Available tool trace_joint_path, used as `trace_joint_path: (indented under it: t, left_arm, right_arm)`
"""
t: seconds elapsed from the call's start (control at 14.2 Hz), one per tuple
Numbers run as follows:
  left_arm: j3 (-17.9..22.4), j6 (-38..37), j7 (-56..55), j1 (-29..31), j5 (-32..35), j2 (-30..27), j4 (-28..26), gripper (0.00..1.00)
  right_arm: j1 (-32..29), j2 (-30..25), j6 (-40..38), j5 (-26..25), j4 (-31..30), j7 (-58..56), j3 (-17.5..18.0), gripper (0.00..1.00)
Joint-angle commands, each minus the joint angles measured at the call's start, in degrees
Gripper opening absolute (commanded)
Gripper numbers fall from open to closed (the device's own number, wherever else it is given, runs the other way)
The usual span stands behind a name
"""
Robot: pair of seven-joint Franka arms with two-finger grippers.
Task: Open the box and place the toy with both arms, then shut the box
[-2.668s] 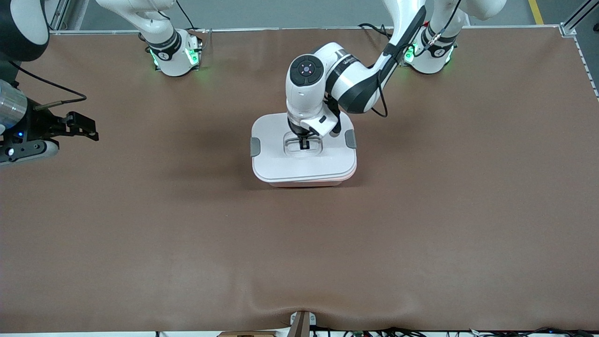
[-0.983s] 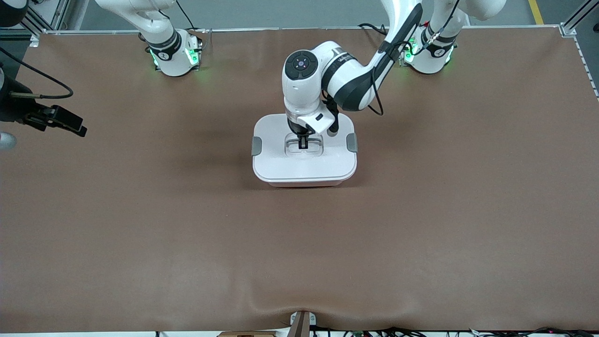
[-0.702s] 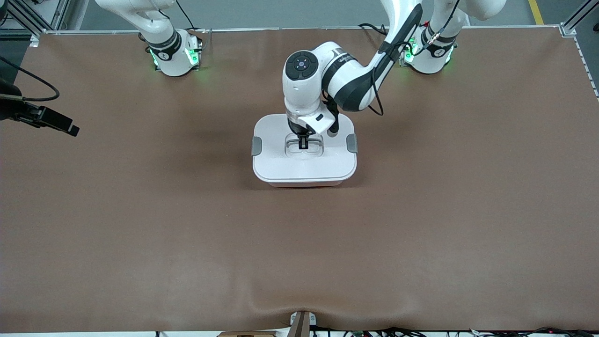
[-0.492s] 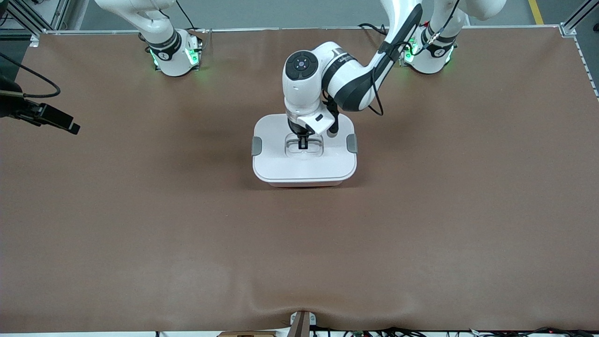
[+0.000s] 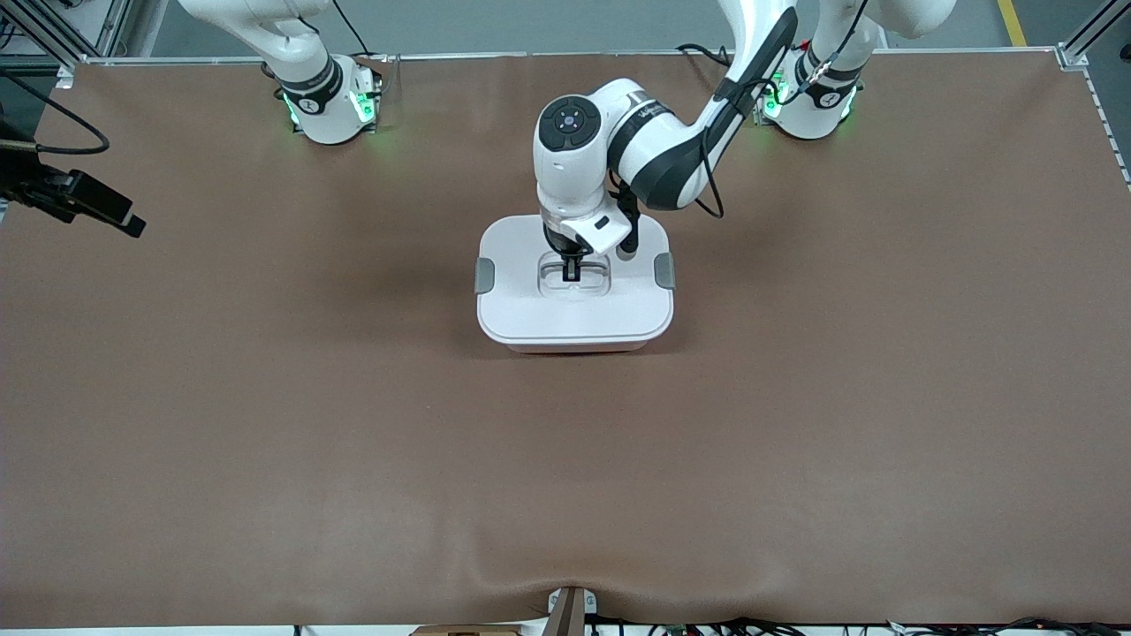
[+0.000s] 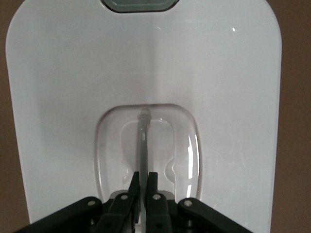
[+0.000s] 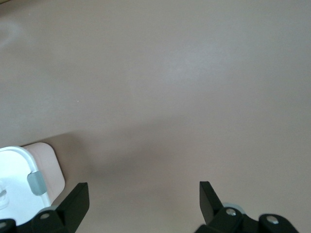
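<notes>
White arms [image 5: 574,168] with black joint bands are showing green base lights [image 5: 353,104], trailing black cables [image 5: 711,190]; gripper fingers [image 6: 132,191] black, silver-screwed.

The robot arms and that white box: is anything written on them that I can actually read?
Left arm: small dark lettering on the white section near the wrist, too small to read.
Arm bases: a dark mark on each collar, not readable.
Box: no text visible in the front or wrist views.
So nothing can be quoted.

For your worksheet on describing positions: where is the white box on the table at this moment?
The box sits lid-on near the middle of the brown table, nearer the robots' bases than the front camera. The left gripper is down in its lid recess, shut on the handle.
</notes>
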Motion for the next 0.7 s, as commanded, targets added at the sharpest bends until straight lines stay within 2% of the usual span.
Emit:
trace_joint_path:
  t: [0.0,0.21,0.63]
  left_arm:
    - [-0.37,6.39,0.31,-0.28,0.9,-1.04,-5.16,0.0]
    - [-0.37,8.0,0.31,-0.28,0.9,-1.93,-6.85,0.0]
    - [-0.37,6.5,0.48,-0.37,0.9,-3.25,-6.23,0.0]
  right_arm:
    - [0.27,-1.27,0.43,-1.99,-0.81,-0.2,-0.36,1.0]
    - [-0.17,-1.1,0.43,-2.17,-0.37,-5.12,-0.45,1.0]
    - [-0.97,1.19,-2.81,-1.9,4.02,-5.21,-0.36,1.0]
